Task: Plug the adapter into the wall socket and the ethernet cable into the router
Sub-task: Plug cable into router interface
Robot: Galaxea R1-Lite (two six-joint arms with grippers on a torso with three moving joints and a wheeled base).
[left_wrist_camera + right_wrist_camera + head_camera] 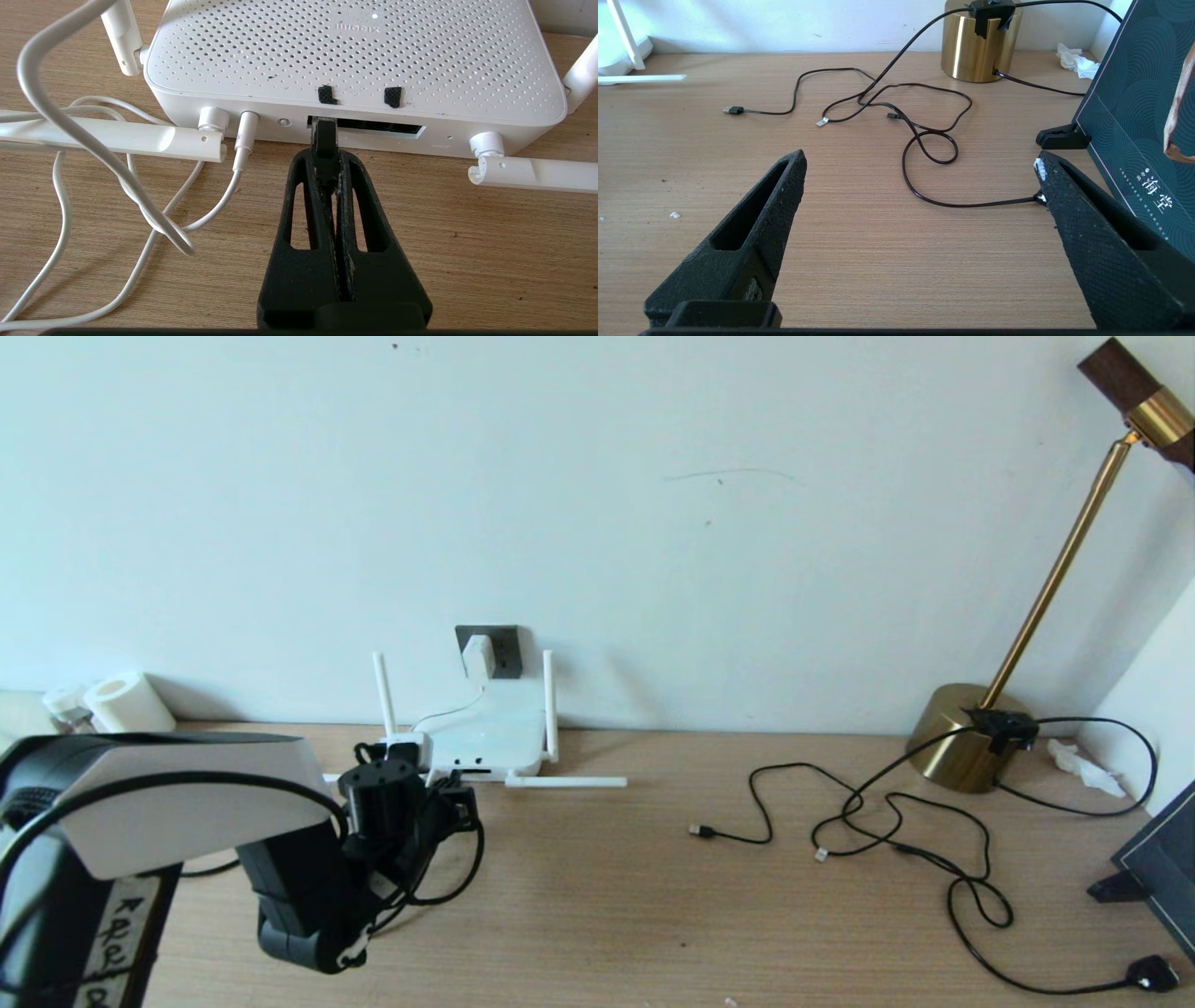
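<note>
The white router [355, 51] lies flat against the wall, with two of its antennas [117, 137] folded down on the table. My left gripper [324, 161] is shut on the ethernet cable's black plug [323, 135], whose tip sits in the left end of the router's dark port slot [373, 127]. In the head view the left gripper [451, 795] is right at the router's [485, 733] front edge. The white adapter [478, 656] sits in the dark grey wall socket [504, 649], and its thin cord [245, 135] is plugged into the router. Over bare table on the right, my right gripper [920, 172] is open and empty.
Thin black cables [887, 821] with small plugs sprawl over the right half of the table, ending in a black plug [1153, 973]. A brass lamp [966, 747] stands at the back right beside a dark box [1162, 868]. A tissue roll [126, 703] is at the far left.
</note>
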